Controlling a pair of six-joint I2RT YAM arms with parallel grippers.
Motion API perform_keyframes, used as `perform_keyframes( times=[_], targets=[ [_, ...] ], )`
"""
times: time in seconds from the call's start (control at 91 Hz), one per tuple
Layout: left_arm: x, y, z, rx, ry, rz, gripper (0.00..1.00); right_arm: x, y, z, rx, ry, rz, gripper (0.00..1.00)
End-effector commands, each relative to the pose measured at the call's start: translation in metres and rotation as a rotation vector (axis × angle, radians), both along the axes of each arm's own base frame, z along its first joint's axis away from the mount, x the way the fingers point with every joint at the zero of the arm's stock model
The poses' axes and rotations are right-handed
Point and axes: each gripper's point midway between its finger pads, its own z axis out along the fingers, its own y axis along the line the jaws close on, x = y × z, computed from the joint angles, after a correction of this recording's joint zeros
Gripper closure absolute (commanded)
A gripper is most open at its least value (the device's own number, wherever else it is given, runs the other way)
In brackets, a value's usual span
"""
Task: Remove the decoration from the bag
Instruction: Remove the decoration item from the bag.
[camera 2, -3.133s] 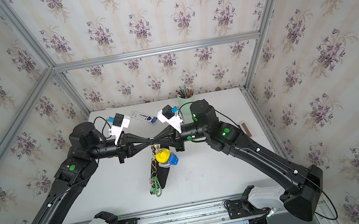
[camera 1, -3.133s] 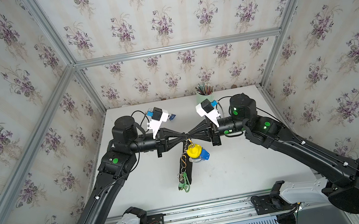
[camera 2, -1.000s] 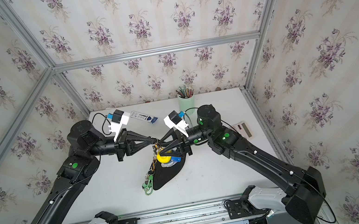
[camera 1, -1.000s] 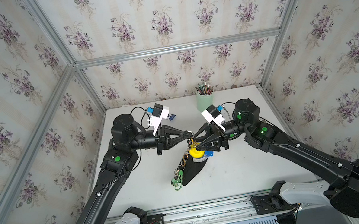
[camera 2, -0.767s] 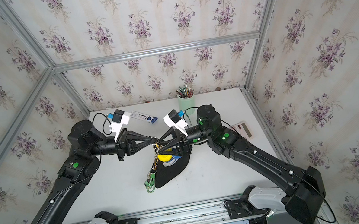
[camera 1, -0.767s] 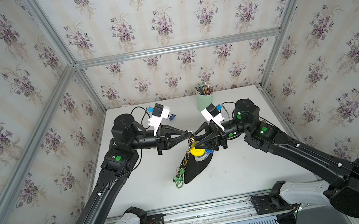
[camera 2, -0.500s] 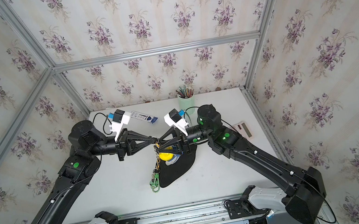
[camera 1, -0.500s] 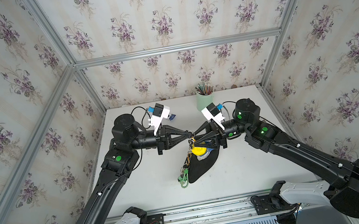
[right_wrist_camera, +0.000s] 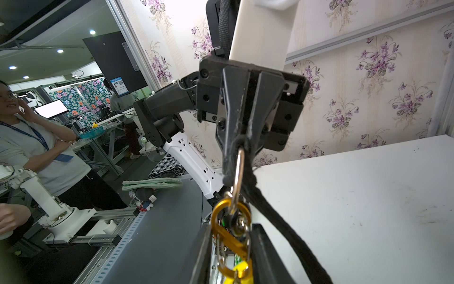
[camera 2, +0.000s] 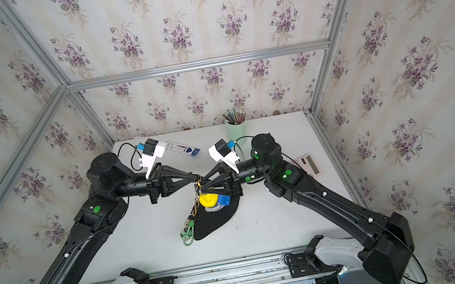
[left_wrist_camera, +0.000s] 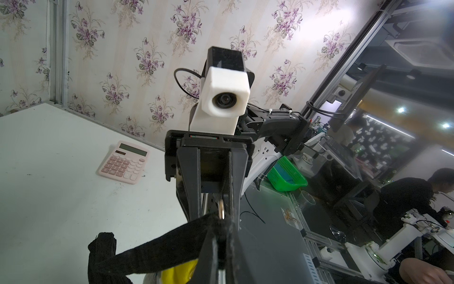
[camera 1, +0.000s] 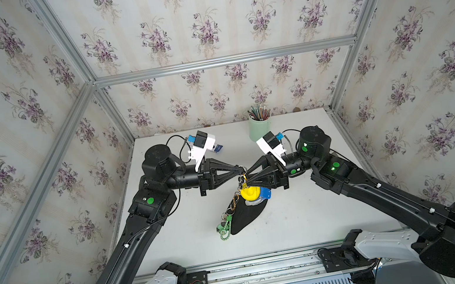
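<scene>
The black bag hangs by its strap, its lower end clear of the table. My left gripper is shut on the top of that strap, where a silver ring passes through. The decoration dangles beside the bag, with its green strap lowest. Its gold carabiner sits between the fingers of my right gripper, which stand loosely on both sides. A yellow-blue charm hangs just under the grippers.
A green pencil cup stands at the back of the white table. A pink calculator lies at the right edge. A blue-white packet lies behind the left wrist. People stand beyond the table's front rail.
The right jaws have opened around the gold carabiner. The hanging bag has turned and the green strap has swung a little to the left. The left grip on the strap is unchanged.
</scene>
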Motion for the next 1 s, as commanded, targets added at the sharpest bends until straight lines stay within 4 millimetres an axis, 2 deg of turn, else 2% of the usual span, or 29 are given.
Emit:
perform_keyframes(
  times=[0.0,0.209,0.528,0.67,0.747,0.989],
  targets=[
    [0.001,0.000,0.008,-0.024,-0.043,0.001,1.00,-0.003,0.000,0.005,0.017,-0.017,0.012,0.70],
    [0.002,0.000,0.008,-0.025,-0.042,0.007,1.00,0.000,0.001,0.004,0.015,-0.014,0.002,0.71],
    [0.004,-0.001,0.007,-0.022,-0.040,0.018,1.00,0.011,0.004,0.000,-0.011,-0.010,-0.052,0.61],
    [0.004,-0.001,0.007,-0.021,-0.040,0.019,1.00,0.013,0.004,0.000,-0.015,-0.012,-0.066,0.65],
    [0.005,-0.001,0.007,-0.021,-0.044,0.020,1.00,0.015,0.004,0.000,-0.015,-0.015,-0.080,0.71],
    [0.005,-0.001,0.005,-0.012,-0.042,0.024,1.00,0.013,0.004,-0.001,-0.017,-0.020,-0.072,0.77]
  ],
)
